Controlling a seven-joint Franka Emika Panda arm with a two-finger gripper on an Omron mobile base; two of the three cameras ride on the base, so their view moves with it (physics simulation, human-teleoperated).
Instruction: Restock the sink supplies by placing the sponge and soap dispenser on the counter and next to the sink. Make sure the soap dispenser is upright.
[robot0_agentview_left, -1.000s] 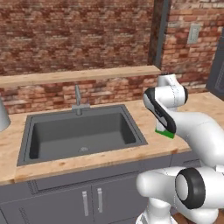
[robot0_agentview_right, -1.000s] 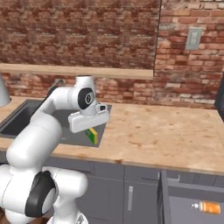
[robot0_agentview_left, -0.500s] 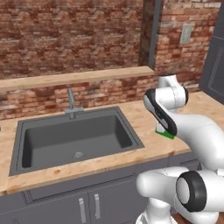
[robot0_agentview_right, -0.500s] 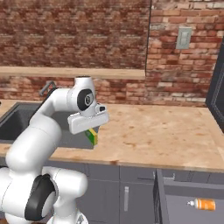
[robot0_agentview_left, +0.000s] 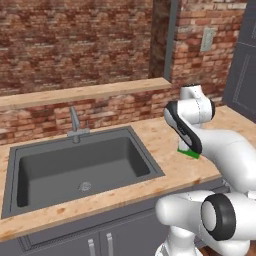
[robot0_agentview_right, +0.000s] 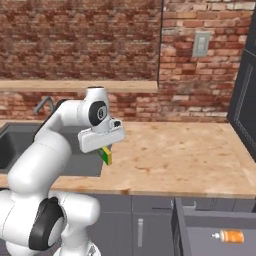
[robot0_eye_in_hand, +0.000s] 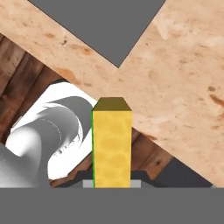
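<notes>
My gripper (robot0_agentview_left: 189, 150) is shut on the sponge (robot0_agentview_left: 189, 153), held well above the counter (robot0_agentview_left: 150, 134) to the right of the sink (robot0_agentview_left: 80, 167). From the right base view the sponge (robot0_agentview_right: 106, 156) hangs green and yellow under the gripper (robot0_agentview_right: 105, 152), over the counter (robot0_agentview_right: 175, 155) by the sink's (robot0_agentview_right: 10, 145) right rim. In the hand view the sponge (robot0_eye_in_hand: 112, 140) stands as a yellow block between the fingertips of the gripper (robot0_eye_in_hand: 112, 181), with the counter (robot0_eye_in_hand: 188, 87) and a sink (robot0_eye_in_hand: 96, 22) corner below. The soap dispenser (robot0_agentview_right: 227, 236) lies on its side in an open drawer.
The faucet (robot0_agentview_left: 75, 122) stands behind the sink below a wooden ledge (robot0_agentview_left: 85, 92) on the brick wall. The open drawer (robot0_agentview_right: 215, 225) juts out under the counter's front edge at the lower right. A dark tall cabinet (robot0_agentview_right: 245, 95) closes the counter's right end.
The whole picture has shifted left in both base views, so the base has turned to the right. The gripper stays shut on the sponge, held the same way.
</notes>
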